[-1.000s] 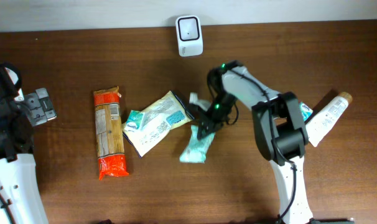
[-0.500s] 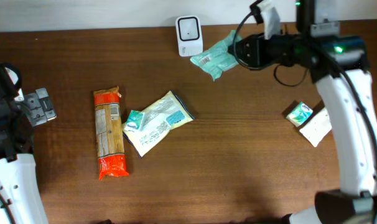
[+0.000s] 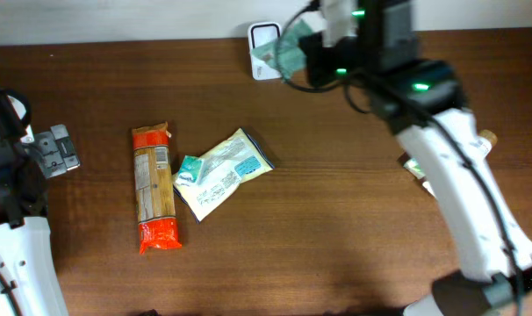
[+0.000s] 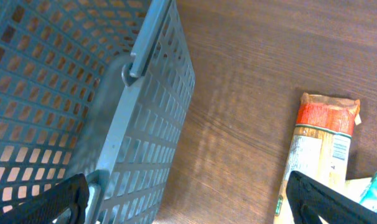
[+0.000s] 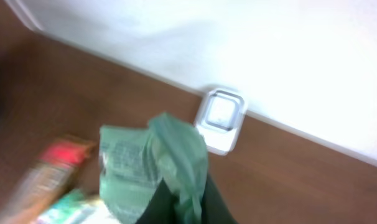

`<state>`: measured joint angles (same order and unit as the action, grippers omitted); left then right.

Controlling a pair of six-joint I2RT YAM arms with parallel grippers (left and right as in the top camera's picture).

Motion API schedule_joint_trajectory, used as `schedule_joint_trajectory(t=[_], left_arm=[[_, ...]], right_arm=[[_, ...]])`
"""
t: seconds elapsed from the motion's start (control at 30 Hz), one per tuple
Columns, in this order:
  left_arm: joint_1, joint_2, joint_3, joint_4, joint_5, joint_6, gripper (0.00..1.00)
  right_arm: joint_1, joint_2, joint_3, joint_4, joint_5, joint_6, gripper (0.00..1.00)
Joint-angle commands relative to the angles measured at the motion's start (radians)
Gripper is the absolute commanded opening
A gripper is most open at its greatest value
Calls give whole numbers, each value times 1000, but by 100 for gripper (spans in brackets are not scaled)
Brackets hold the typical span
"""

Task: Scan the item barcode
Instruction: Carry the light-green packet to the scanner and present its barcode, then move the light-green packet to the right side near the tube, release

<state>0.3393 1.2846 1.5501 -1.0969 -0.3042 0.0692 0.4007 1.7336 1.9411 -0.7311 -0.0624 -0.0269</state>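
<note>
Basket (image 4: 145,124): grey and perforated, at my near left.
Left gripper (image 4: 188,200): jaws spread wide, holding nothing, beside the basket.
Table stock: pasta packet (image 3: 154,186) and pale pouch (image 3: 222,173) lie flat at mid-table, just beside each other.
Right gripper (image 5: 179,202): pinched tight on one end of the green pouch (image 5: 151,158), which is lifted clear of the table.
Pouch position: just in front of the scanner (image 5: 221,118) at the far edge.
Risk: I judge the crumpled film may fold over the barcode or turn it away from the window. The narrow pinch could also slip.
</note>
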Motion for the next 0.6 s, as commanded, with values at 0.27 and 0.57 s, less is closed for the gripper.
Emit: schedule_joint_trajectory(t=[0.27, 0.57], left_arm=[[4, -4, 5, -1, -7, 15, 99], [4, -4, 5, -1, -7, 15, 99]], right_arm=[[101, 533, 13, 1046, 651, -1006, 4], [84, 667, 12, 1154, 563, -1065, 4]])
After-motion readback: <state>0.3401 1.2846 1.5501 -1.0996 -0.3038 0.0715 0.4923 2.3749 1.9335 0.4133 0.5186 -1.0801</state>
